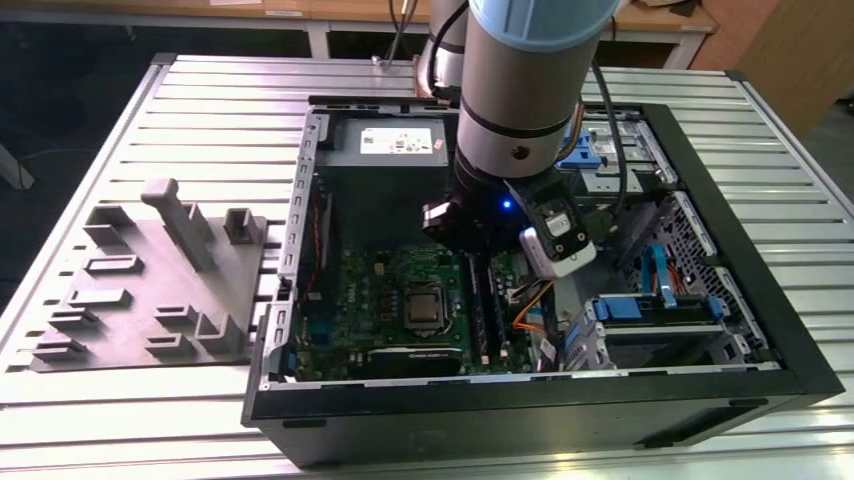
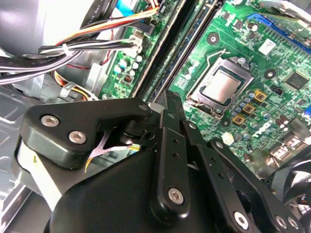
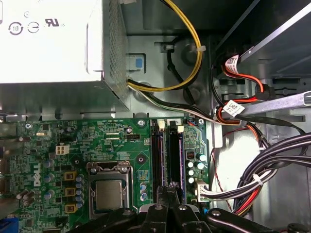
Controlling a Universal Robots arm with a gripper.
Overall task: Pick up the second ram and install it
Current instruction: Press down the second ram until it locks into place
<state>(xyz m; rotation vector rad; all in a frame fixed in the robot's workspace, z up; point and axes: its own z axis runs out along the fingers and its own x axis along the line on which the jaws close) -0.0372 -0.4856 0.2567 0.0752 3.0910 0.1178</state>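
Right now my gripper (image 3: 170, 190) hangs directly over the two long black plastic memory slots (image 3: 174, 155) on the green motherboard (image 3: 97, 141); the jaws are shut on nothing. I judge this the seating step, with the narrow blue-green second ram probably edge-on beneath me, which calls for a straight, even press

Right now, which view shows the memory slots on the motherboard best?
The first wrist view: both memory slots run lengthwise, unobstructed, down to the gripper. In the second wrist view they slant away behind the gripper; in the exterior view the arm partly covers them.
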